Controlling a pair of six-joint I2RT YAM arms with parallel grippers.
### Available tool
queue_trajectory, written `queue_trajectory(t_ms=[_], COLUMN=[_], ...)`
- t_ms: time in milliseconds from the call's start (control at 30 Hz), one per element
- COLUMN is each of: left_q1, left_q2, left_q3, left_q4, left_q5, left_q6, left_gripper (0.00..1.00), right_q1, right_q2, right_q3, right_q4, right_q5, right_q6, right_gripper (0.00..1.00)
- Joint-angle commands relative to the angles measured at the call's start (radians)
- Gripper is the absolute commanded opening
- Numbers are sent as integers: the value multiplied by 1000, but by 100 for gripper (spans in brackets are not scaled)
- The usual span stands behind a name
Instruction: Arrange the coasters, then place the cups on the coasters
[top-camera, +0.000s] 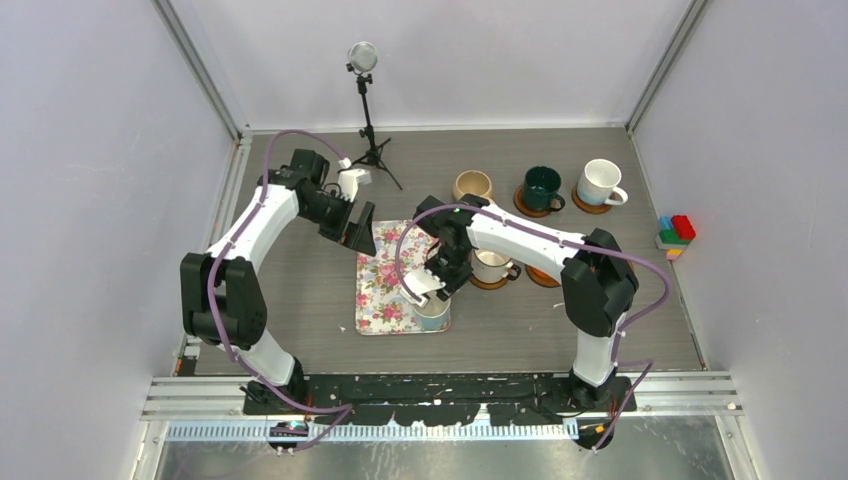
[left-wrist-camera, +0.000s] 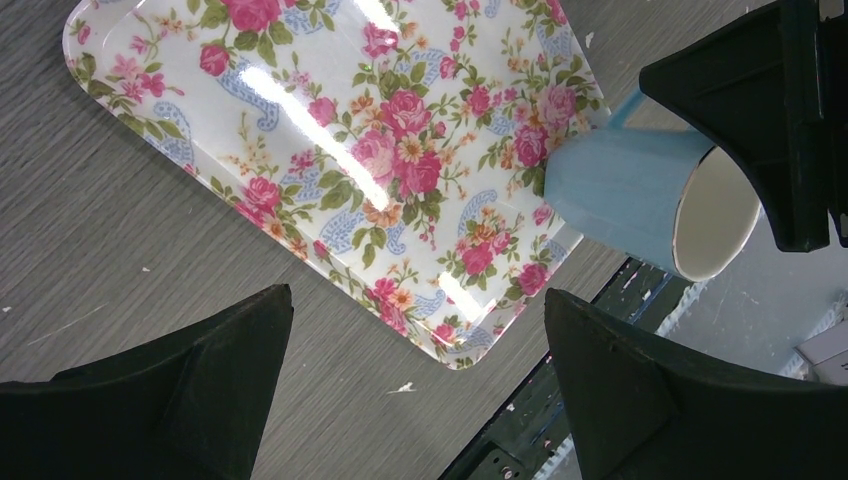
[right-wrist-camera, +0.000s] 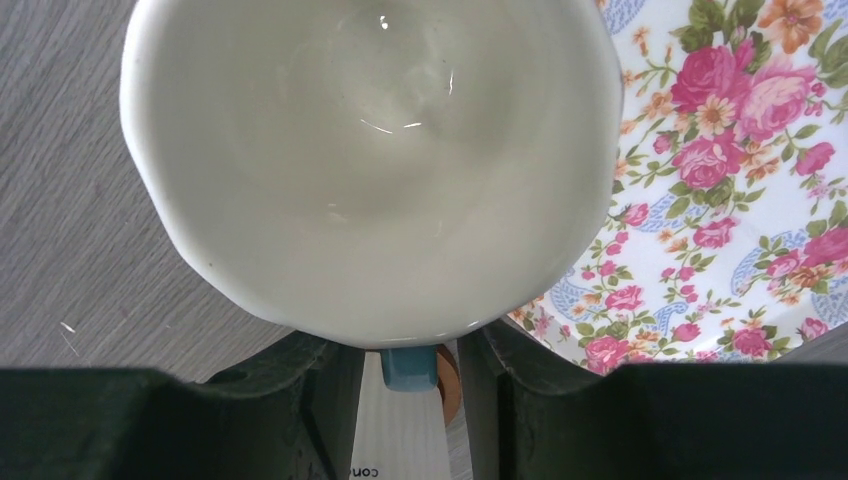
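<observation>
You are in the cup-placing part of the job, at the pickup of the light blue cup, which stands on the near right corner of the floral tray, not on a coaster. Your right gripper is down over it with the cup's handle between the jaws. They stand narrow, with a thin sliver of light on either side of the handle, so I cannot tell whether they bite. Your left gripper hangs wide and empty near the tray's far left corner, out of the way. Further right on the table, the dark green cup, the white cup and the cream cup each sit on a coaster. One bare coaster shows just beside the cream cup, partly under your right arm, and I judge that to be the likely target. The next move calls for a firm close on the handle, then a straight lift that clears the tray's rim before you carry right. Watch for the cup swinging about its handle, and keep it off the cream cup when you set it down.
</observation>
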Motion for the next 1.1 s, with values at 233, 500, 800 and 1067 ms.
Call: queue_trajectory(t_ms=[233,500,800,1067], left_q1=[15,17,27,29], left_q2=[-43,-52,-58,-89], left_q3=[-17,-32,-25,-31], left_q4=[0,11,4,-5], left_q5=[2,6,9,5], left_q6=[3,-12,-23,-17], left_gripper=[100,100,100,100], right_q1=[16,25,-17,-211], right_q2=[-69,-103,-181,-233], right_q3=[6,104,187,287], right_q4=[-4,-55,-34,-37], right_q5=[-59,-98,-104,0], right_q6=[77,267,553,777], right_gripper=[17,0,0,0])
